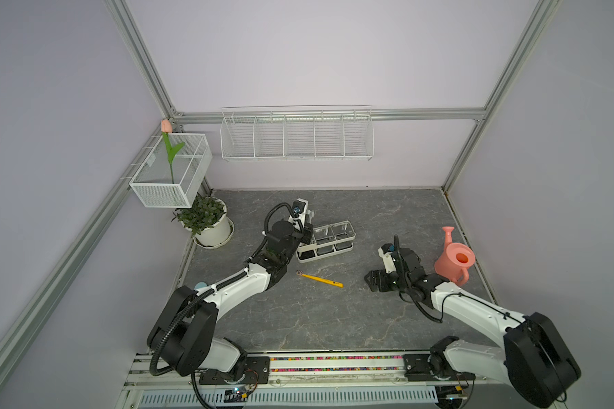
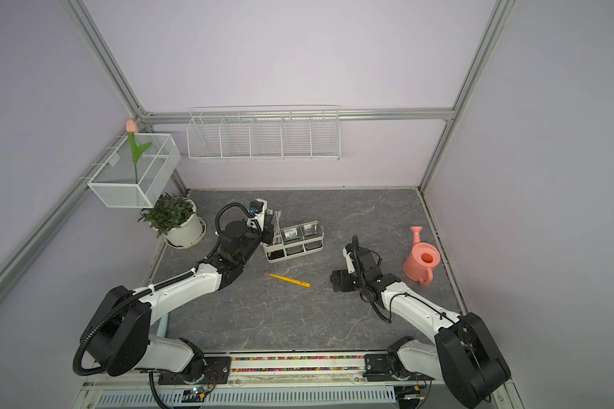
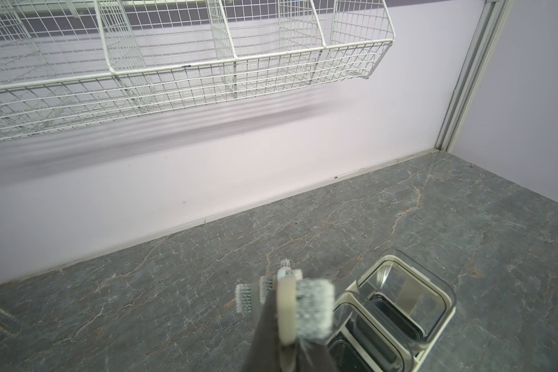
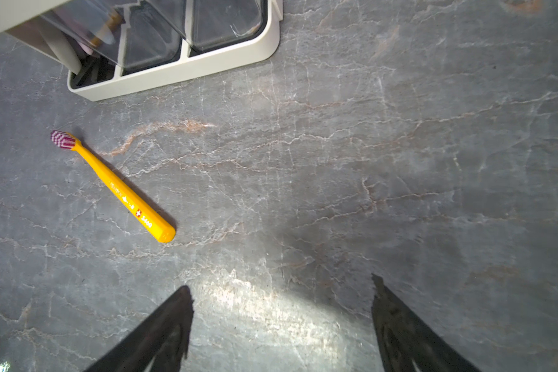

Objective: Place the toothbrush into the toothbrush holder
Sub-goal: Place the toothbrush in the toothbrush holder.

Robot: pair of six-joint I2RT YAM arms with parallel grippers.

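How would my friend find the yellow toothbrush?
Find the grey marbled table. Near its middle, in front of the cream toothbrush holder, one toothbrush lies flat. It alone has a yellow handle and pink-and-white bristles.

cream toothbrush [image 3: 286, 309] upright, at toothbrush holder [image 4: 187, 69] end

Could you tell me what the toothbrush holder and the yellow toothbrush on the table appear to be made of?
Toothbrush holder: cream tray looks like matte moulded plastic, given its rounded corners; its cups are see-through, clear plastic or perhaps glass. Yellow toothbrush: smooth hard plastic handle with printed marks; striped bristles, probably nylon.
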